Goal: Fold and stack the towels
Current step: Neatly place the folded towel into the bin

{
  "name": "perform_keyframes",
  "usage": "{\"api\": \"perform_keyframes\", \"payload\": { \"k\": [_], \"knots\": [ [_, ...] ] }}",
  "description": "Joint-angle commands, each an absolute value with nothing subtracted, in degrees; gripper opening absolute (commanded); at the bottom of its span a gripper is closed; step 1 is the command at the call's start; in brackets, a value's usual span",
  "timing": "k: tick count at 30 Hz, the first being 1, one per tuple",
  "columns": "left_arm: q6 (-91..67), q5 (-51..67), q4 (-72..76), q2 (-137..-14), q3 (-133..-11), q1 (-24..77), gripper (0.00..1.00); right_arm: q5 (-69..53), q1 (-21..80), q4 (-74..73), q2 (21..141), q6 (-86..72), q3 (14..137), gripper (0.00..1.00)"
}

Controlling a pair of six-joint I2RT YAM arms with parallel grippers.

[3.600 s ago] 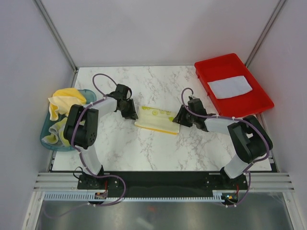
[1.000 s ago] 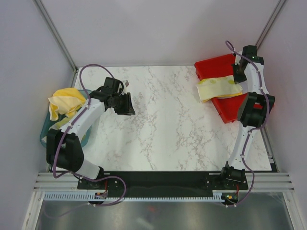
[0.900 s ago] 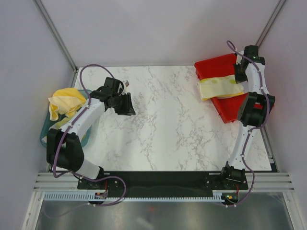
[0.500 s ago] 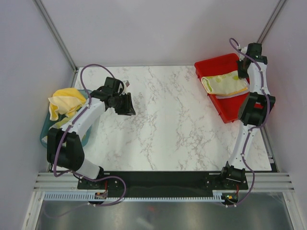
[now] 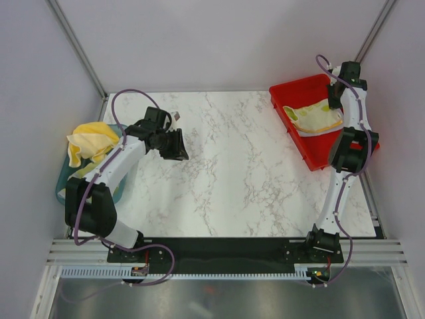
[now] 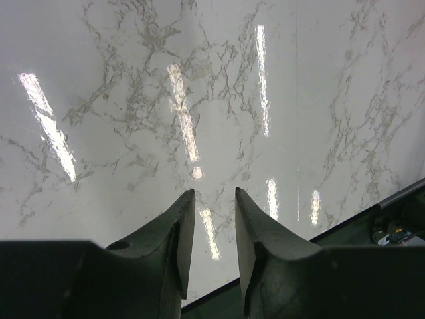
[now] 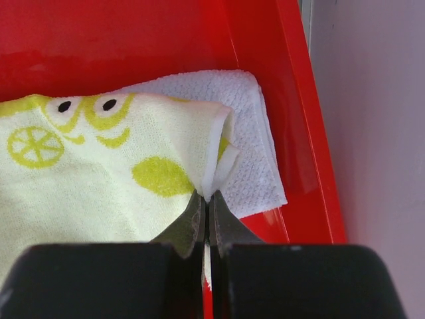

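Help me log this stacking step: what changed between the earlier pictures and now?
The right claw, shut on the lemon-print towel, carried it from the middle of the table rightward and back into the red tray, onto the white towel there. It has not let go. The left claw, open and empty, rose above its spot. The yellow towel in the teal tub and the tray did not move.

Two arms (image 5: 113, 166) (image 5: 352, 133), one red tray (image 5: 319, 151), one teal tub (image 5: 63, 193), one printed towel (image 7: 99, 173), one white towel (image 7: 255, 159), two yellowish towels (image 5: 89, 139) (image 5: 78, 174).

Table (image 6: 133, 100) glossy; printed towel (image 7: 99, 173) terry cloth; tray (image 7: 133, 40) shiny plastic
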State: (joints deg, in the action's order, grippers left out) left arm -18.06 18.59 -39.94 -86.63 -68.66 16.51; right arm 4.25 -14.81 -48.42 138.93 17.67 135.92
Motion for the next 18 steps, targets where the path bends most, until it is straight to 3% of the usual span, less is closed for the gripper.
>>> {"api": "perform_keyframes", "payload": {
  "k": [1,18],
  "knots": [
    [-16.08,20.48,-39.11,-86.40,-70.84,16.52,0.38,5.01,-14.94,-46.23,139.13,17.40,137.90,0.00],
    [-16.08,20.74,-39.20,-86.66,-70.66,16.61,0.38,5.98,-16.61,-44.74,138.43,16.79,138.16,0.00]
  ]
}}
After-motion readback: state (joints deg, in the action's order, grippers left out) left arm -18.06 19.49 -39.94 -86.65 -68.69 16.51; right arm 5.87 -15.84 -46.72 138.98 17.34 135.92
